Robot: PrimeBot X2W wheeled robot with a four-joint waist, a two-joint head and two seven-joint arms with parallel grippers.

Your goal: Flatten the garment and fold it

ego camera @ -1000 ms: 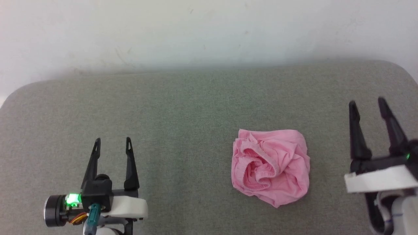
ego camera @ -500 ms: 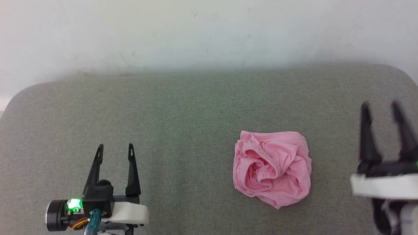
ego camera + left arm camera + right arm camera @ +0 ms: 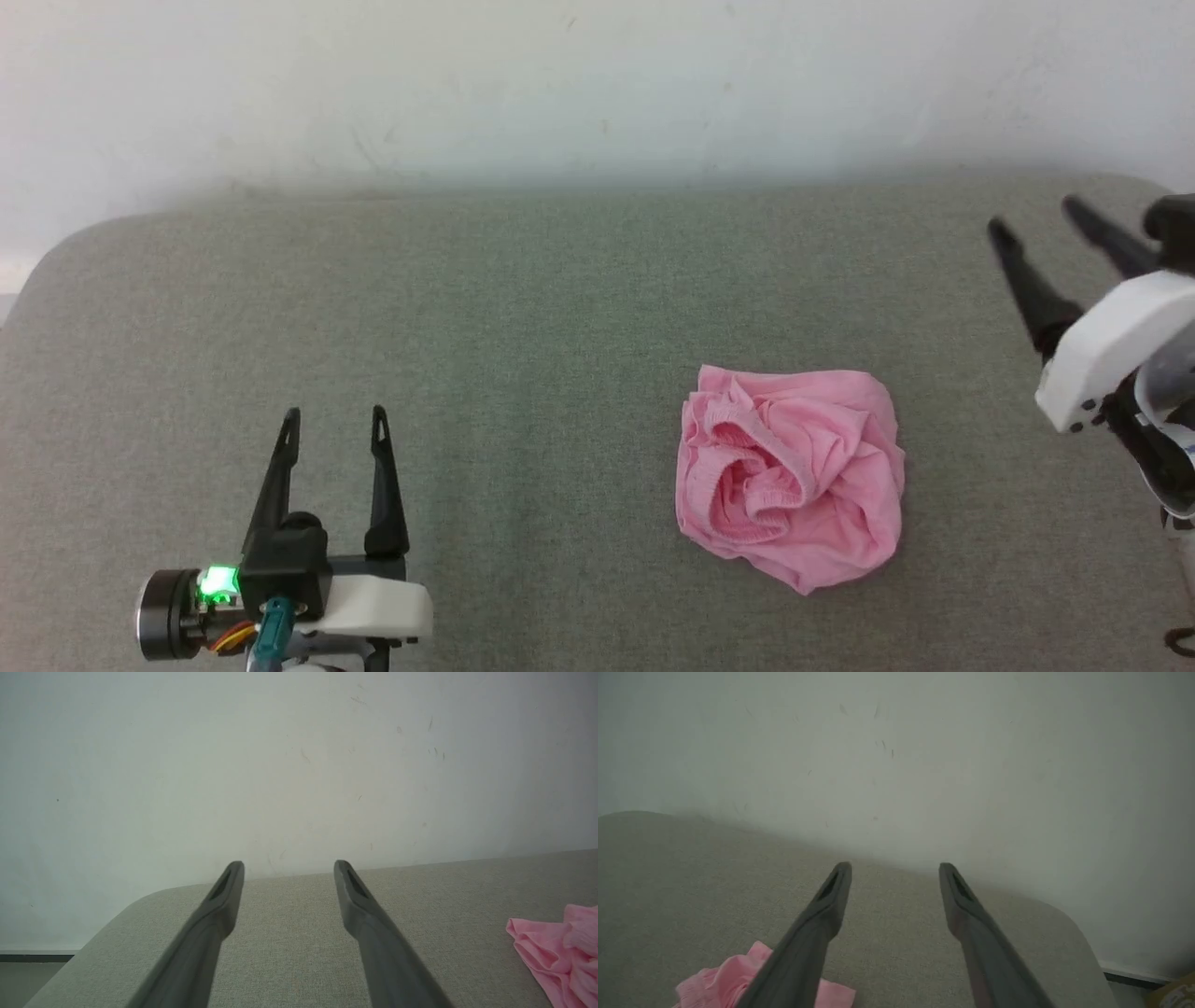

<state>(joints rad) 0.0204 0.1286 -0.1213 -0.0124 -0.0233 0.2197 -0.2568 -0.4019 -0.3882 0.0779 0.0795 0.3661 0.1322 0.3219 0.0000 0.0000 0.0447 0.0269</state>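
the garment (image 3: 792,476) lies crumpled in a pink heap on the grey counter (image 3: 523,308), right of centre, its gathered waistband curled on top. the left gripper (image 3: 334,414) hovers open and empty well to its left. the right gripper (image 3: 1034,215), fingers also spread and empty, tilts near the counter's right end, apart from the garment.

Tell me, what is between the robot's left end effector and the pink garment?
Nothing sits there. In the head view, the stretch of grey-green cushion between the left end effector and the garment is bare.
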